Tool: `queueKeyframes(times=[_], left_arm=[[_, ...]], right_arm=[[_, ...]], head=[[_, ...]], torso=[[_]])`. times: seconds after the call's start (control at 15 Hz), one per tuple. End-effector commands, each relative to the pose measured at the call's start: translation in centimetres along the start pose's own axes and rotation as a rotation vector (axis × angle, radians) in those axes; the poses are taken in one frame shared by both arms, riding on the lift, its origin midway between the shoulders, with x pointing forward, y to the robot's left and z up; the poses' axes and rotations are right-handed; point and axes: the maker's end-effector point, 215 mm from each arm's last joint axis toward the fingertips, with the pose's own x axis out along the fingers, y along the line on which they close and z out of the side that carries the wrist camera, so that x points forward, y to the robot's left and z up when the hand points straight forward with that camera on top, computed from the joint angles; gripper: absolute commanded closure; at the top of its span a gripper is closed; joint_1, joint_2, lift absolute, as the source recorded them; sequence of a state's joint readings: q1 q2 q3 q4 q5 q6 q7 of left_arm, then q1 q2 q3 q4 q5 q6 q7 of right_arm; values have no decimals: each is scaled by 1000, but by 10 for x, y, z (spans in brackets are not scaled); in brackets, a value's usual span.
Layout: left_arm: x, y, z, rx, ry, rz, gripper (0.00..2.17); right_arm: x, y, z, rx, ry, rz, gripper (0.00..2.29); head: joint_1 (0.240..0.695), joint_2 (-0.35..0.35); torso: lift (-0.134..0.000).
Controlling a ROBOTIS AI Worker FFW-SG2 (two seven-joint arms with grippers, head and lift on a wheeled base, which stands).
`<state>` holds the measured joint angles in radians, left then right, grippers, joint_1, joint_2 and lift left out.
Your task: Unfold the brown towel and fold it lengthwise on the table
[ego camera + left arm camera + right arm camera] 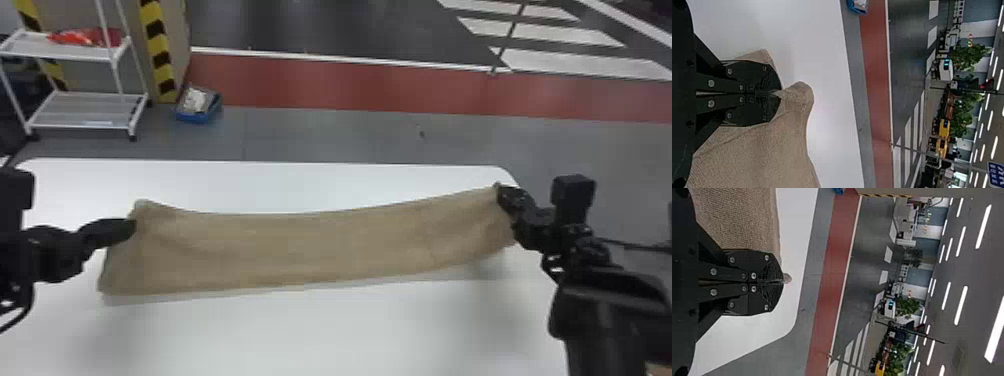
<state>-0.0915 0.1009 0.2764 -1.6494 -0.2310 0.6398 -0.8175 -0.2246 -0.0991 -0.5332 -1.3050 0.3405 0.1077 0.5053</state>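
Between the two grippers the brown towel (310,247) stretches as a long strip over the white table (320,330). At its left end my left gripper (131,227) is shut on the towel's edge; my right gripper (501,194) holds the far right corner. The strip sags a little in the middle, and its near edge casts a shadow on the table. In the left wrist view, the left gripper (779,93) pinches the towel (766,152), with a bunched fold past its tips. In the right wrist view, a small tip of cloth pokes out of the right gripper (782,282), beside the towel (736,219).
Beyond the table's far edge, a white wire shelf cart (90,110) holding a red item stands at the back left, next to a striped post (159,55). A blue box (198,107) sits on the floor nearby. The table's right edge runs below the right arm.
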Motion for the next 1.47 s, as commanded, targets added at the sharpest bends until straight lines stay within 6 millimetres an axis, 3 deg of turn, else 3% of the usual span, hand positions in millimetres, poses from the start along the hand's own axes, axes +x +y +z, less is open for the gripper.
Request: queueKeyframes(times=[0.0,0.13,0.2,0.33,0.53,0.6,0.67,0.8,0.87,0.93,1.0,1.07,1.2,1.4], left_arm=[[-1,4,-2,-2,-4,5,1467],[-2,10,-6,-5,2,12,1467],[-3,12,-8,-5,6,15,1463],[-2,11,-12,-8,13,14,1467],[1,9,-17,-7,20,14,1463],[1,9,-17,-6,21,14,1463],[2,7,-17,-6,21,10,1460],[4,2,-19,-1,24,6,1447],[5,0,-20,-2,26,4,1359],[5,-1,-22,-1,24,3,826],[4,-3,-20,10,14,2,90],[1,-2,-20,3,6,3,-2],[-8,2,-10,-27,-50,5,12],[-38,23,1,-120,-149,27,33]], right_arm=[[6,-1,2,-4,-7,3,1426],[16,-5,0,-20,7,-6,1430],[22,-5,-1,-32,16,-7,1595],[30,-3,0,-72,35,-11,1656],[42,21,-16,-178,106,29,1636],[44,27,-21,-198,120,37,1430],[44,29,-29,-209,151,43,950],[42,29,-43,-246,193,39,323],[42,24,-49,-253,205,9,97],[41,19,-51,-254,207,-4,16],[37,11,-51,-243,203,-22,16],[30,-1,-48,-215,182,-48,29],[13,-14,-37,-127,148,-85,49],[-23,-5,-17,-62,77,-101,73]], head=[[695,-164],[695,-162],[695,-161],[695,-158],[695,-154],[695,-146],[695,-142],[695,-136],[695,-136],[695,-137],[695,-149],[695,-154],[695,-166],[695,-173]], torso=[[-109],[-109],[-109],[-109],[-109],[-109],[-109],[-109],[-109],[-109],[-109],[-109],[-109],[-109]])
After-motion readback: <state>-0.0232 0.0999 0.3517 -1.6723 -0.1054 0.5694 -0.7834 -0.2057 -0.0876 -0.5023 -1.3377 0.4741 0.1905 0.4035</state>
